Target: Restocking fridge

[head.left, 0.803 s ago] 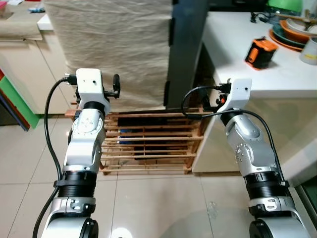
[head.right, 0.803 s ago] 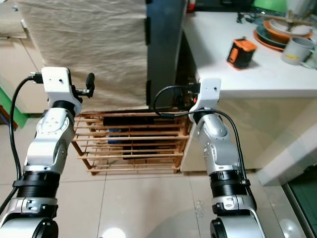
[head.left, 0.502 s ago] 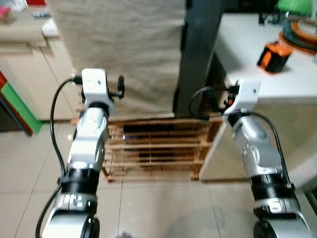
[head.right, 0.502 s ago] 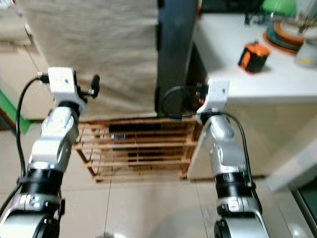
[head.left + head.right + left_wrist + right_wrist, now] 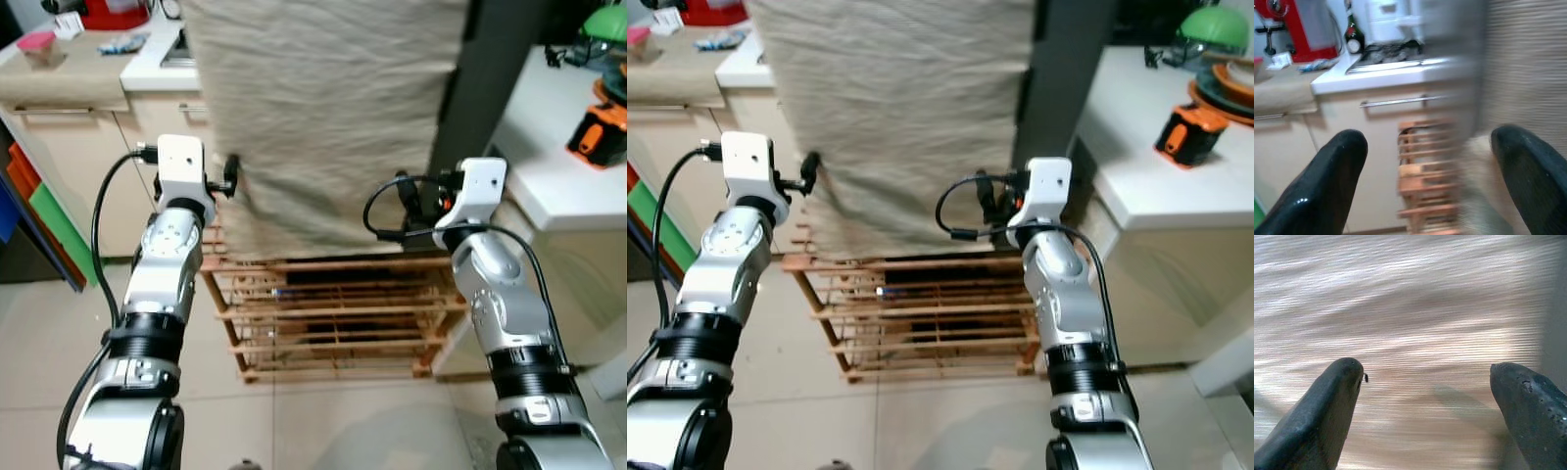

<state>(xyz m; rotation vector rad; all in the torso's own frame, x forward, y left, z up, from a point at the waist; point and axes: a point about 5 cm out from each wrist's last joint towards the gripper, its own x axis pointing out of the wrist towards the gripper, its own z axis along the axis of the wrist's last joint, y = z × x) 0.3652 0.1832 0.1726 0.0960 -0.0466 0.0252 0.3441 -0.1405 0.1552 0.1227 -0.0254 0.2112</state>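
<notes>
Both arms are raised in front of a big beige cloth (image 5: 323, 117) draped over what's probably the fridge, though the cover hides it; a dark panel (image 5: 490, 78) runs up beside it. Left gripper (image 5: 1425, 186) has its fingers spread wide, holding nothing, at the cloth's edge; right gripper (image 5: 1430, 416) is spread apart too, aimed at the fabric. Wooden slatted rack (image 5: 333, 313) sits below; an orange-and-black gadget (image 5: 598, 132) is on the white counter (image 5: 549, 186). No readable labels, everything's too blurry.

Even, bright indoor light fills the head views, which are slightly soft. Both wrist views smear with motion blur: the beige cloth (image 5: 1415, 323) streaks sideways, and the wooden rack (image 5: 1425, 171) and cabinet handle (image 5: 1400, 102) look fuzzy.
</notes>
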